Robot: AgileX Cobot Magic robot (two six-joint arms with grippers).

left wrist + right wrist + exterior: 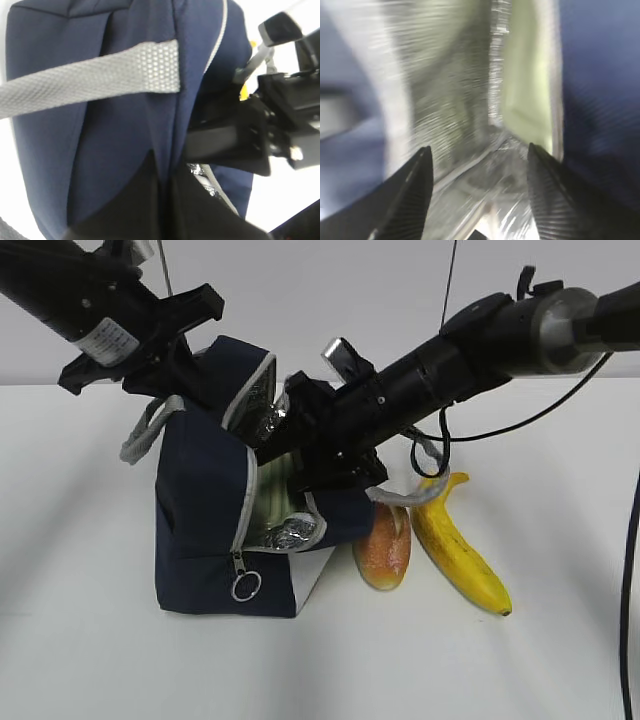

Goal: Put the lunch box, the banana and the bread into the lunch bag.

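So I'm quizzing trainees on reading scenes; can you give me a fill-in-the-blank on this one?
1. The bread lies between the bag and the ____.
2. The right gripper reaches into the open bag with its jaws ____.
3. The ring pull hangs near the bag's ____.
4. A pale ____ lid shows inside the bag.

Missing words: banana; open; bottom; green
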